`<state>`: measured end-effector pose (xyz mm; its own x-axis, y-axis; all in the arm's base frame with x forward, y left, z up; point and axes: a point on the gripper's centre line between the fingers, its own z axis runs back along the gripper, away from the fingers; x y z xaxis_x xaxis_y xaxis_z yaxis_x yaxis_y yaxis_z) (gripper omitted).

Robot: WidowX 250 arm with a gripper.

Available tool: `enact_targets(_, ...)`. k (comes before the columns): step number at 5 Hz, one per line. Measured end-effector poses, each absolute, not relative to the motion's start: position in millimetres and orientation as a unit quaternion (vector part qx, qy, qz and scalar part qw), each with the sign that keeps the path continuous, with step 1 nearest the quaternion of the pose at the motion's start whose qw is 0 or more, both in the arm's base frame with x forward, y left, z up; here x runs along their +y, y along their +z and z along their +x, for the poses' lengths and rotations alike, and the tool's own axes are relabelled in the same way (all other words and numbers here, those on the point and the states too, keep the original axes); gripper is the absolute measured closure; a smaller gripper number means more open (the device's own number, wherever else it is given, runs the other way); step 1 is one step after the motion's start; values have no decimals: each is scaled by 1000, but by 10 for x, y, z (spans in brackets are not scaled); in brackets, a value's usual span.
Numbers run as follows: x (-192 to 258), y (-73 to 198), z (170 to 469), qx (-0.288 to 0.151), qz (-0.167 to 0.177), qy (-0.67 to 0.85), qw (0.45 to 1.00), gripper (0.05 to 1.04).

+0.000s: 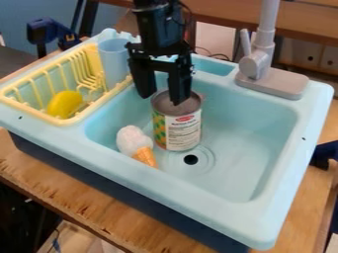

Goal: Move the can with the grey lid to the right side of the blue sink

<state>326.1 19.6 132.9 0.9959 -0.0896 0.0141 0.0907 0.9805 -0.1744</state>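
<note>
- One gripper [161,100] hangs over the basin, pointing down from twelve o'clock, the top of the view. Its jaws stand apart, with nothing clamped between them.
- One can [178,131], the item nearest the gripper, stands upright in the light-blue sink [221,210]. One fingertip overlaps its lid in the view; the other is by its ten o'clock edge. Contact cannot be determined.
- One toy ice cream cone [135,141] lies near the can at eight o'clock, its white scoop uppermost and its orange tip towards five o'clock.
- One drain hole [190,159] is noted from the can between five and six o'clock.
- One grey faucet [257,66] is mounted between one and two o'clock.
- One yellow rack [78,120] sits at ten o'clock, containing a yellow item [64,104].
- One blue cup [114,62] stands at the rack's two o'clock end.
- The sink rests on a wooden table [66,185].
</note>
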Motion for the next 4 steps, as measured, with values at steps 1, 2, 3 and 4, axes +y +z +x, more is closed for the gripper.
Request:
enact_targets(1,226,1272,3249,10,-87,-39,995,76)
enact_targets(2,224,1272,3236,14,-86,-39,995,76)
enact_targets(3,189,1231,3197,22,-95,-36,995,76)
enact_targets(4,-35,1193,3124,23,-152,-53,987,76)
